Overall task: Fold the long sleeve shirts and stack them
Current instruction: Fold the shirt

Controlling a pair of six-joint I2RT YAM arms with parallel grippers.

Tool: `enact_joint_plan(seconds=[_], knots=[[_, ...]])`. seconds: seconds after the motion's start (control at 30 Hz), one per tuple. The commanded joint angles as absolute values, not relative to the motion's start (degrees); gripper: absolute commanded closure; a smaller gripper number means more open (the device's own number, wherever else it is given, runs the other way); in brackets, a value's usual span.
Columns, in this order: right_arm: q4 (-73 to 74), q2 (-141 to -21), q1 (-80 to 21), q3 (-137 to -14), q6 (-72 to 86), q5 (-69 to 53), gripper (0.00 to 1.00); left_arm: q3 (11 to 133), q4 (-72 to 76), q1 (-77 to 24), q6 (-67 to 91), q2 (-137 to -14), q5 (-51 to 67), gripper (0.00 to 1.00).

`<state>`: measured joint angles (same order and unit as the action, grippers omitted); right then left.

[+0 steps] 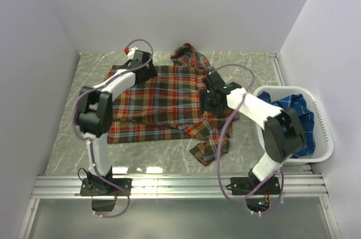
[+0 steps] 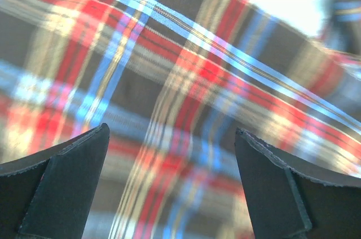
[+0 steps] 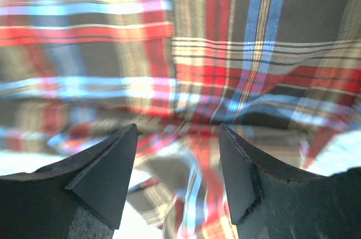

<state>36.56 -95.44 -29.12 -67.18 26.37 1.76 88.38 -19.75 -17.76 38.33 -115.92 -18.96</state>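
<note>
Red shirt (image 1: 163,103) lies flat mid-frame on the tabletop (image 1: 67,149), long axis left-right. Left gripper (image 2: 172,137), jaws wide apart, hovers over its upper-left corner. Right gripper (image 3: 177,132), jaws apart, hovers over its right edge.

The red plaid shirt (image 1: 163,103) is made of woven cloth with a soft, matt finish, and its fine weave can be made out just ahead of the left gripper (image 2: 172,131). The fingers (image 2: 62,182) of that gripper are faced with matt black, slightly grainy pads with rough-cut edges. The same facing is seen on the right gripper (image 3: 177,129). To the right of the right gripper, the blue shirt (image 1: 299,106) is also of matt cloth, and the basket (image 1: 322,123) is moulded in smooth white plastic with a ribbed wall. The table (image 1: 67,149) is finished in polished, marbled grey. The rail (image 1: 180,185) behind both grippers is of shiny brushed metal. The arms (image 1: 251,109) are cased in glossy white and matt black plastic.
</note>
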Motion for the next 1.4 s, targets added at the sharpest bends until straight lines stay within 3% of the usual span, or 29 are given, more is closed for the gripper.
enact_joint_plan(seconds=[0.0, 0.23, 0.5, 0.87, 0.93, 1.03, 1.07, 1.17, 1.37], knots=[[40.2, -86.2, -31.4, -69.3, 24.7, 5.9, 0.33, 84.4, -20.6, -18.6, 39.1, -101.1, -17.6, 0.01], [44.7, -76.0, -36.7, -55.8, 30.6, 5.1, 0.35, 73.6, -24.7, -19.4, 35.3, -82.6, -20.4, 0.01], [48.6, -64.2, -41.2, -45.8, 35.7, 2.6, 0.36, 58.4, -23.2, -19.4, 30.2, -62.7, -31.6, 0.01], [40.3, -68.0, -41.4, -38.8, 38.5, -6.0, 0.4, 49.0, -20.8, -19.3, 29.6, -54.8, -34.7, 0.01], [39.7, -69.9, -41.6, -38.8, 38.7, -6.0, 0.48, 49.5, -21.1, -19.3, 29.3, -55.6, -34.9, 0.01], [41.0, -70.2, -41.6, -40.9, 38.1, -4.0, 0.71, 49.7, -21.5, -19.2, 29.4, -56.6, -34.7, 0.01], [42.3, -70.0, -41.6, -41.7, 38.0, -3.1, 0.86, 49.7, -21.4, -19.2, 29.4, -56.6, -34.4, 0.01], [46.2, -70.2, -41.6, -46.4, 36.8, -0.4, 1.0, 49.7, -21.2, -19.0, 29.4, -56.6, -34.0, 0.01], [56.2, -74.9, -39.6, -62.6, 33.0, 6.6, 1.0, 49.6, -21.0, -18.5, 29.1, -57.0, -32.8, 0.01]])
